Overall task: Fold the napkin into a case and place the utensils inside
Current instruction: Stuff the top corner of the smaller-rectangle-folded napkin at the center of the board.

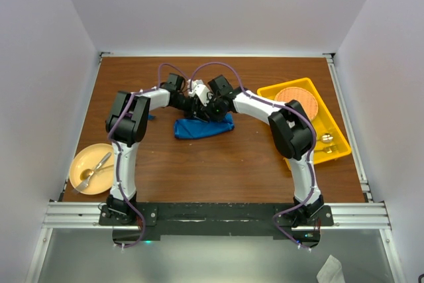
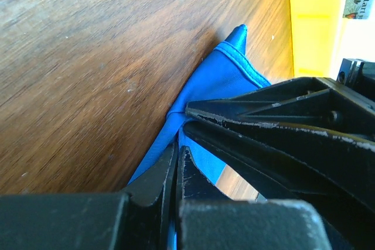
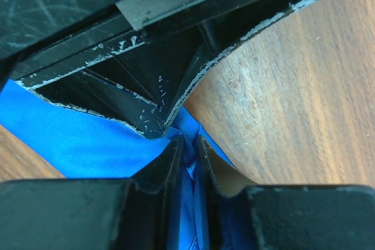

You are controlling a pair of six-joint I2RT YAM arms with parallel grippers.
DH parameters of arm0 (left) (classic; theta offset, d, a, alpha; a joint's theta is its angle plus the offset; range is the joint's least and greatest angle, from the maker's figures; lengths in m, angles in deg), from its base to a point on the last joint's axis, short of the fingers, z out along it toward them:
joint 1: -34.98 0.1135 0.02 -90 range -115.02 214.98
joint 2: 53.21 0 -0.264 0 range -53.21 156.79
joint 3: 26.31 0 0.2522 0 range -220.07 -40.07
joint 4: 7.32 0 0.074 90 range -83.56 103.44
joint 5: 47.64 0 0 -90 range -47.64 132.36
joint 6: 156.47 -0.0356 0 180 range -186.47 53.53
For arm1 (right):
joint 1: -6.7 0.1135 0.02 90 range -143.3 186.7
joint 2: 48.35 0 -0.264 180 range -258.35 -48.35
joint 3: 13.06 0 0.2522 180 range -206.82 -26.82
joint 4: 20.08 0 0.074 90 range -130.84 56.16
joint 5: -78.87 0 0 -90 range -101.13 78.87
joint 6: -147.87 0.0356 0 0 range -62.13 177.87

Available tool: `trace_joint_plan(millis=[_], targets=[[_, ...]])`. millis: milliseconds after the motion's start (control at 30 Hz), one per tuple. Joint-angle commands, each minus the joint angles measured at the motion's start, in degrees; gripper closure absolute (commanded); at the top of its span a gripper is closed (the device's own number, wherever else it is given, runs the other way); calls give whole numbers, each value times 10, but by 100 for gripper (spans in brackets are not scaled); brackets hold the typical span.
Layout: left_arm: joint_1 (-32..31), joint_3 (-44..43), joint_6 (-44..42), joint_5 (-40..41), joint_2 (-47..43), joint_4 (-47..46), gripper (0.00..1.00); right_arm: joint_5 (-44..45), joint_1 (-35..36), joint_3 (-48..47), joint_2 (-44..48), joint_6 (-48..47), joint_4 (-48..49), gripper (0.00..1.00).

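Observation:
The blue napkin [image 1: 204, 127] lies bunched at mid-table, just below where both grippers meet. My left gripper [image 1: 190, 102] is shut on a fold of the napkin [image 2: 234, 62]; in the left wrist view its tips [image 2: 177, 147] pinch the cloth's edge. My right gripper [image 1: 203, 109] is shut on the same cloth, and the napkin [image 3: 76, 139] runs between its jaws [image 3: 187, 141]. The two grippers touch or nearly touch tip to tip. The utensils are in plain view; a small blue sliver [image 1: 151, 117] shows by the left arm, and I cannot tell what it is.
A yellow tray [image 1: 334, 134] at the right holds a round orange disc [image 1: 296, 101] and gold cutlery [image 1: 324, 145]. A pale yellow plate [image 1: 78, 164] with metal cutlery [image 1: 97, 166] sits at the left front. White walls close in the table.

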Motion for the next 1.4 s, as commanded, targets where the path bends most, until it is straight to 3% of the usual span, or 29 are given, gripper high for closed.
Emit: trace_joint_plan(millis=[0,100,367,567,833,1000,1167,1367], targets=[[6,-5,-19,43,8,5,100,34,-3,24,-6,-19,13,87],[10,-1,-18,41,2,4,99,38,-3,33,-8,-20,17,90],[36,22,0,30,-47,-32,81,43,-5,41,-8,-30,17,97],[45,7,-47,21,-64,27,75,38,-5,38,-9,-38,13,100],[44,25,-82,12,-74,62,75,35,-4,35,-9,-45,11,100],[41,6,-72,3,-79,50,100,28,-5,37,-6,-53,15,100],[41,0,-49,12,-80,18,100,26,-4,39,-5,-61,18,100],[48,22,-56,82,-57,20,98,36,-4,39,-6,-72,21,100]])
